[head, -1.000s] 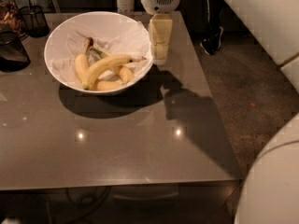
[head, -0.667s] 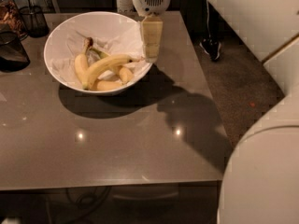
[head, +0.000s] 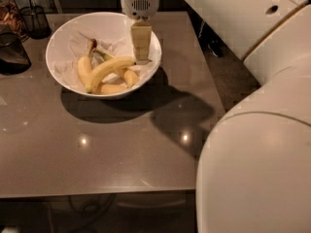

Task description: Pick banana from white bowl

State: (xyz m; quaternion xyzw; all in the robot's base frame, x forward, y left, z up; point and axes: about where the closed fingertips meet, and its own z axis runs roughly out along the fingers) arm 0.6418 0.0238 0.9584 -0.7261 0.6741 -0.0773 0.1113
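Observation:
The white bowl stands on the grey table at the upper left, lined with crumpled white paper. In it lie several yellow bananas. The banana, the longest and most curved, lies across the others, its stem end toward the right rim. My gripper hangs from the top of the camera view over the bowl's right side, its tip over the banana's stem, not touching it.
The grey table runs to a front edge low in view and a right edge by the dark floor. A dark wire basket and dark containers stand at the far left. My white arm fills the right side.
My gripper has moved left, from beyond the bowl's right rim to over the bowl's inside near the banana. The arm now fills more of the right side.

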